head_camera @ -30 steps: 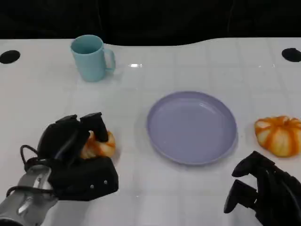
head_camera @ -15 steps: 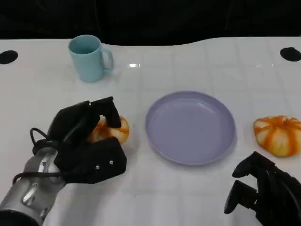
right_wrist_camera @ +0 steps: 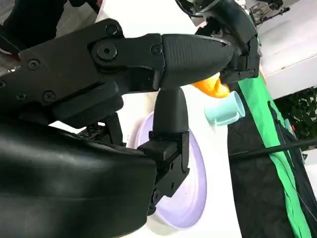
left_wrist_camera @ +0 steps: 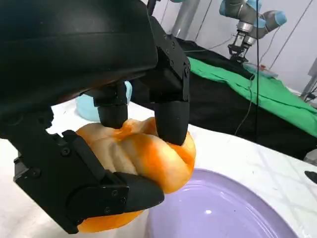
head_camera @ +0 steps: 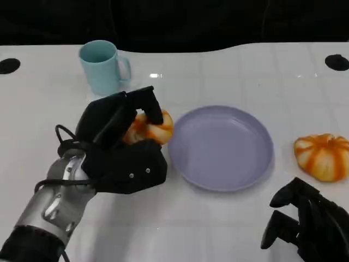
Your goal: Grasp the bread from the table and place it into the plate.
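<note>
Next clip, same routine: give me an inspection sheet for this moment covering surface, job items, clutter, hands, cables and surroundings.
Surface: white table, glossy, with faint grid lines.
Job items: bread gripped in the left hand, just beside the rim of the lilac plate; plate holds nothing yet.
Clutter: light blue mug behind the left hand; second orange bread at the robot's right of the plate.
Hands: left hand holds the bread; right hand low at the near edge, fingers curled, holding nothing.
Cables: black wire looped at the left wrist.
Surroundings: green cloth over a dark bench, another robot arm behind it.
</note>
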You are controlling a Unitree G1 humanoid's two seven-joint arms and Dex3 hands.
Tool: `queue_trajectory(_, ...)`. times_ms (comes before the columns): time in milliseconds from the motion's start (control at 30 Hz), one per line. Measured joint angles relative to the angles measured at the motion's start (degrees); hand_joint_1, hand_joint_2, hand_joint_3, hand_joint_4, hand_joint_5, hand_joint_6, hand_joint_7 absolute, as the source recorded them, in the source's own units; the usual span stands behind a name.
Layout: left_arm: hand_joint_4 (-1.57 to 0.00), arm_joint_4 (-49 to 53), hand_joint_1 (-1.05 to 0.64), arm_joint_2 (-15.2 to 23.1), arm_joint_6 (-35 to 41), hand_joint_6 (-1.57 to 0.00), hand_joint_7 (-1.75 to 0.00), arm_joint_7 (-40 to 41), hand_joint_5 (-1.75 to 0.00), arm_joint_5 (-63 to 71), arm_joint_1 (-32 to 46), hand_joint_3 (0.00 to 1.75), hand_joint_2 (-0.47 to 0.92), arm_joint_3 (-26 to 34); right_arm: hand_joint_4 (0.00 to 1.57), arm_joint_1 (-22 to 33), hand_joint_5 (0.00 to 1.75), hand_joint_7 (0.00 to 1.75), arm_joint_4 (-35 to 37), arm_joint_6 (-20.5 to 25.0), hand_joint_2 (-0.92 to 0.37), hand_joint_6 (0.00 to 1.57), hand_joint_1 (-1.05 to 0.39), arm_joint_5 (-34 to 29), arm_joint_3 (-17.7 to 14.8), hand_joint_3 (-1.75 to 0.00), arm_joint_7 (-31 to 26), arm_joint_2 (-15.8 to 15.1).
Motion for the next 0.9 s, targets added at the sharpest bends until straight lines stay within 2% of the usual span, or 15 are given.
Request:
queue_trajectory(233, -0.89, 1.0, -0.08, -1.4, -5.1, -0.71, -1.75, 1.6, -1.75, 0.0, -2.1, 1.41, 0.36, -0.5, 0.61, -0.3, 1.75, 1.65, 0.0, 0.1, -0.92, 0.41, -0.52, 0.2, 0.0, -0.44, 0.0, 0.0)
queue_trajectory(767, -0.94, 12.9, -0.11, -8.0, -11.4, -0.71, -1.75, 4.0, -1.75, 1.0, -9.9, 1.40, 0.33, -3.8, 0.61, -0.2, 1.75, 1.64, 0.1, 0.2, -0.92, 0.42, -0.52, 0.3, 0.0, -0.43, 0.0, 0.0)
queue_trajectory(900, -0.93, 16.5, -0.13, -9.1, -11.6, -0.72, -1.75, 4.3, -1.75, 2.5, -12.5, 1.38, 0.36, -5.3, 0.62, -0.2, 1.75, 1.65, 0.1, 0.2, -0.92, 0.43, -0.51, 0.3, 0.1, -0.44, 0.0, 0.1)
